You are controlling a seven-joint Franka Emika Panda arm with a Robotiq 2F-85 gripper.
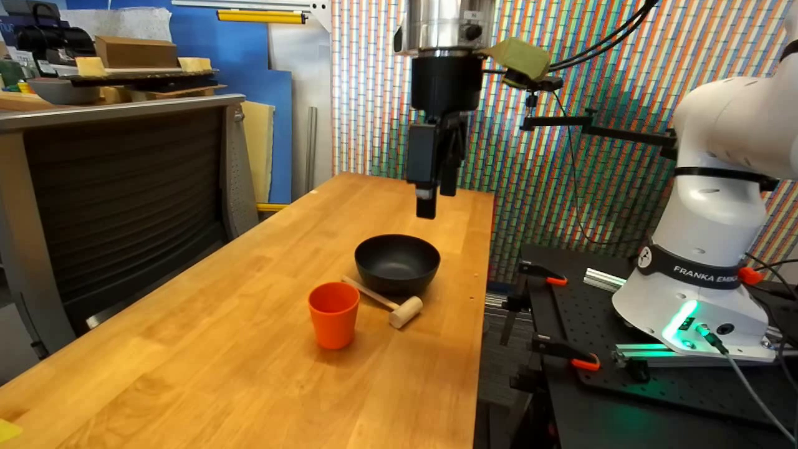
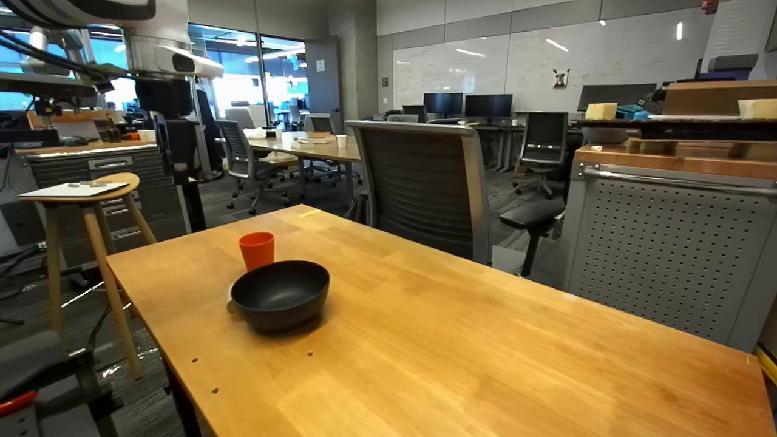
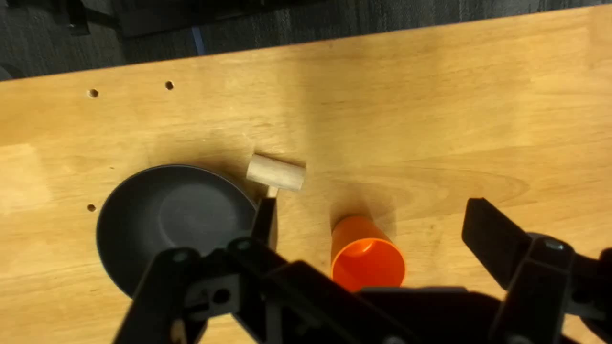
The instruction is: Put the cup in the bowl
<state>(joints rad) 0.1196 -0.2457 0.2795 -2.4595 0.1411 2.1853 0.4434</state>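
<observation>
The orange-red cup (image 1: 334, 315) stands upright on the wooden table. It also shows in an exterior view (image 2: 257, 250) behind the bowl, and in the wrist view (image 3: 368, 263), where the gripper body hides its lower edge. The black bowl (image 1: 397, 265) sits upright near the cup, apart from it; it shows in an exterior view (image 2: 280, 295) and in the wrist view (image 3: 191, 215) at the left. My gripper (image 1: 436, 198) is high above the table, open and empty. In the wrist view the fingers (image 3: 373, 215) are spread wide, with the cup seen between them, well below.
A small wooden mallet (image 1: 405, 312) lies against the bowl, its handle running between bowl and cup; its head shows in the wrist view (image 3: 276, 173). The table edge (image 3: 306, 45) runs near these things. A chair (image 2: 425, 188) stands along the table's long side.
</observation>
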